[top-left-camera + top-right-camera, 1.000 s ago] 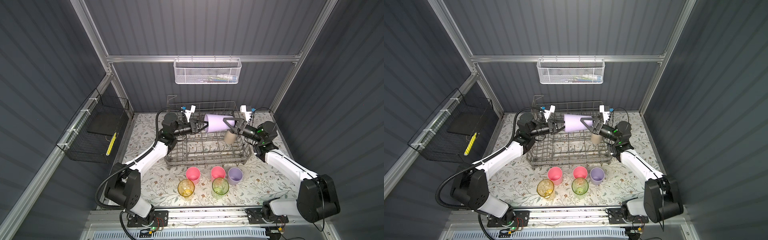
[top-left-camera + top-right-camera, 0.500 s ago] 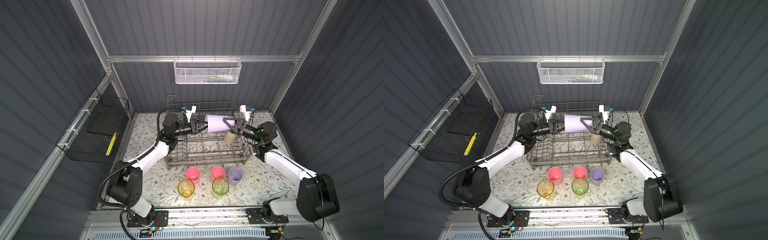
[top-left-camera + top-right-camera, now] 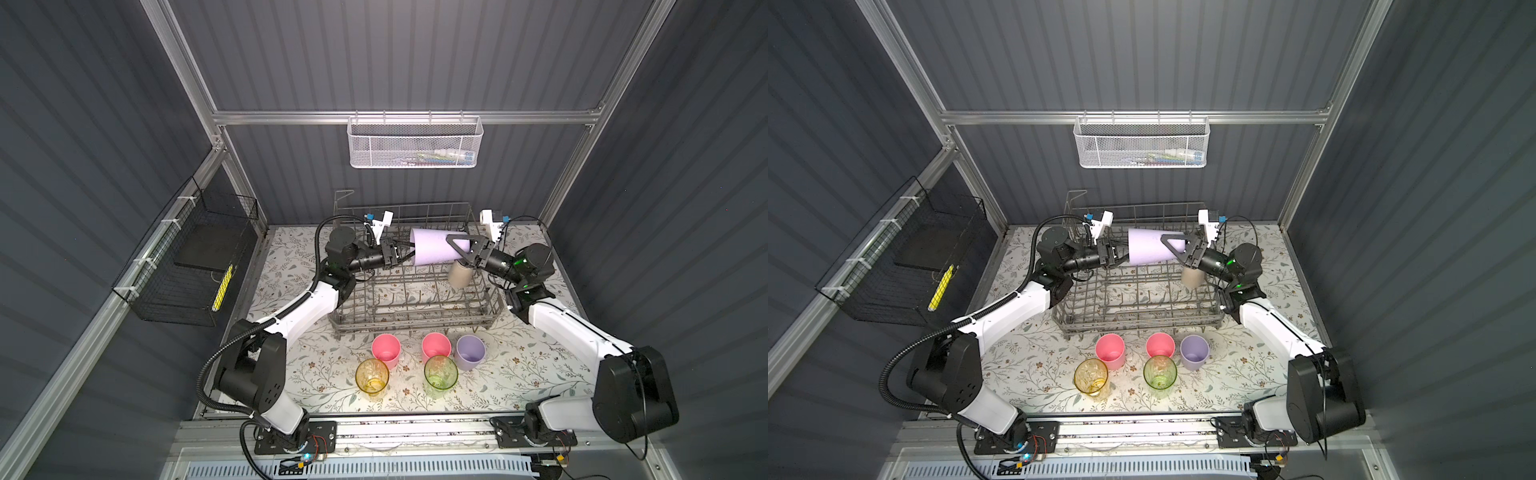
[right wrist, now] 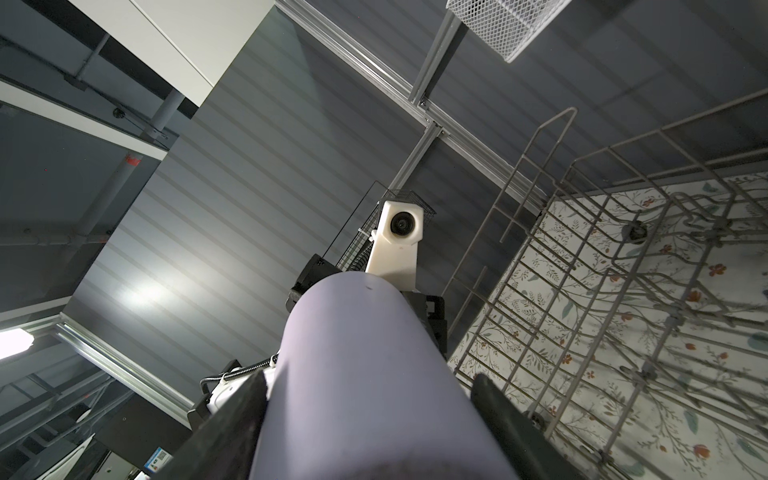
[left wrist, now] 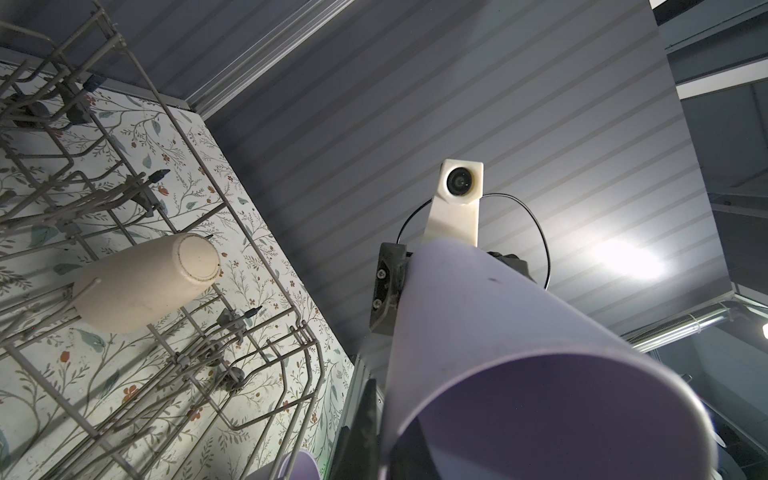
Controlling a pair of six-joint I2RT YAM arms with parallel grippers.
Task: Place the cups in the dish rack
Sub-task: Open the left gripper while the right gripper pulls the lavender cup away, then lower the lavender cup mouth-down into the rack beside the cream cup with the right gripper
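A lilac cup point(image 3: 432, 251) point(image 3: 1148, 251) hangs on its side above the grey wire dish rack point(image 3: 415, 320) point(image 3: 1142, 322), held from both ends. My left gripper point(image 3: 405, 249) point(image 5: 388, 440) is shut on its rim, one finger inside the mouth. My right gripper point(image 3: 455, 249) point(image 4: 370, 382) clasps the narrower base end of this cup point(image 4: 365, 332), a finger against each side. A beige cup point(image 3: 460, 276) point(image 5: 145, 282) stands upside down on tines at the rack's right end. In front of the rack stand two pink cups point(image 3: 386, 349) point(image 3: 436, 345), a lilac cup point(image 3: 470, 353), a yellow cup point(image 3: 372, 376) and a green cup point(image 3: 440, 374).
A white mesh basket point(image 3: 415, 145) hangs on the back wall. A black wire basket point(image 3: 187, 266) is fixed to the left wall. The rack's tall sides and upright tines point(image 4: 582, 332) lie right under both grippers.
My right gripper's jaws have drawn in against the lilac cup's base end. The cup and both arms have hardly moved.
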